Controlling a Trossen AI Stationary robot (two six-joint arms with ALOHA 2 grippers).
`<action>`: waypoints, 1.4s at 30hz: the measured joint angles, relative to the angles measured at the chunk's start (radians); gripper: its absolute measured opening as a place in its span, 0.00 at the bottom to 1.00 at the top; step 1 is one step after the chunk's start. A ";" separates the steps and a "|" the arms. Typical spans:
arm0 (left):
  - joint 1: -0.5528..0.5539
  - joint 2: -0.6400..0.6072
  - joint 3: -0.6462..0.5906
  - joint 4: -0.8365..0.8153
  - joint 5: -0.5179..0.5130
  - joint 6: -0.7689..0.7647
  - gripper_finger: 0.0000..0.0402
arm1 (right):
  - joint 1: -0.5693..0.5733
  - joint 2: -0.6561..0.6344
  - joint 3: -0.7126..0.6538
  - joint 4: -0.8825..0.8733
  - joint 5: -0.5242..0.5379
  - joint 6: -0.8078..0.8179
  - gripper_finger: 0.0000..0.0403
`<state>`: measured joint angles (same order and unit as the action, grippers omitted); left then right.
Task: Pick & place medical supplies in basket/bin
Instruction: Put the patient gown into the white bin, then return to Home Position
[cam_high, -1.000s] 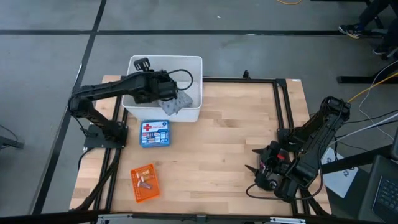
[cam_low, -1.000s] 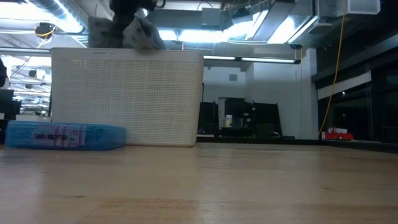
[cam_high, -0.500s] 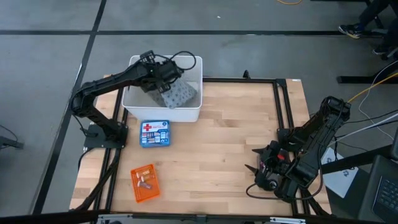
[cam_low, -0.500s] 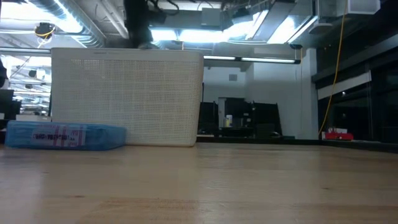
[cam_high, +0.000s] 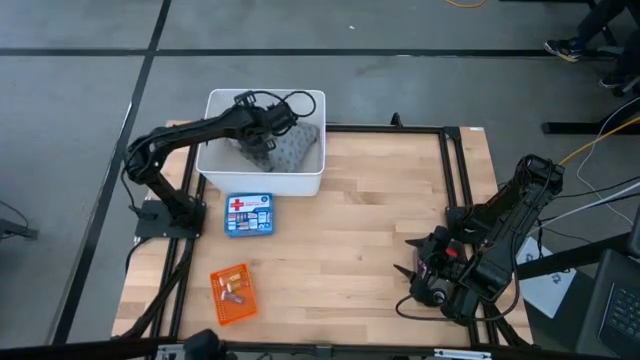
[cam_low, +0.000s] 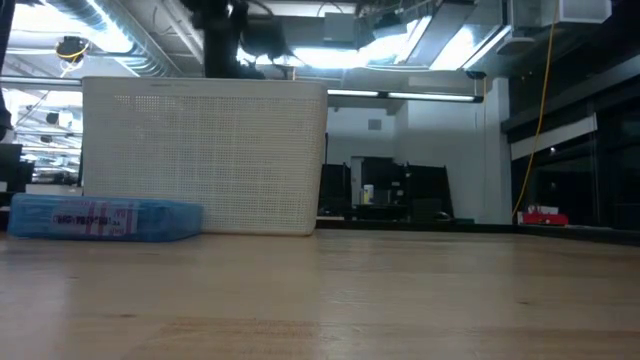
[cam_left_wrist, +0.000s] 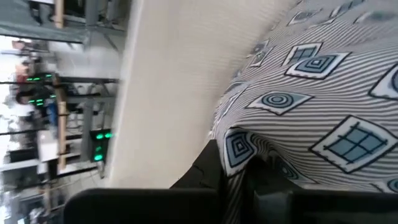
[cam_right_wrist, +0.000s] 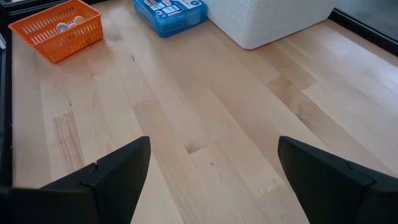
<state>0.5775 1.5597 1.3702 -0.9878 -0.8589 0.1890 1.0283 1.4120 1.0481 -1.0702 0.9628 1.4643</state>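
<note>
Grey patterned pack (cam_high: 288, 150) lies down inside the white tub (cam_high: 312, 178), slumped against its wall with the left gripper (cam_high: 262, 140) reaching in over the rim. From the left wrist view the cloth (cam_left_wrist: 323, 106) bunches right at the fingers (cam_left_wrist: 267, 186), which are pinched fully together on a fold of it — so the pack is in the tub but not yet let go. It looks light and soft, like a small pillow; it would sag and fold under its own weight, so I'd guess a pinch on a gathered edge or corner holds better than a squeeze across the middle. Nothing fragile about it, as far as I can tell.

Off at the near right corner, the right gripper (cam_right_wrist: 208, 180) waits raised with its jaws spread wide — only bare table (cam_right_wrist: 205, 124) between them. Well ahead of those jaws sit the orange basket (cam_right_wrist: 59, 28) and the blue first-aid box (cam_right_wrist: 171, 12).
</note>
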 joint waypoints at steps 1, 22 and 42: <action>0.006 0.000 -0.021 0.030 0.019 0.008 0.01 | 0.000 0.000 0.000 0.000 -0.002 0.000 0.87; 0.022 -0.039 -0.254 0.391 0.422 -0.028 0.09 | 0.000 0.000 0.000 0.000 -0.002 0.000 0.87; 0.017 -0.549 -0.253 0.576 0.916 -0.154 0.47 | -0.006 0.000 0.000 0.000 -0.010 -0.007 0.87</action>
<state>0.5945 1.0108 1.1168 -0.4119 0.0572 0.0349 1.0225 1.4120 1.0481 -1.0703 0.9527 1.4569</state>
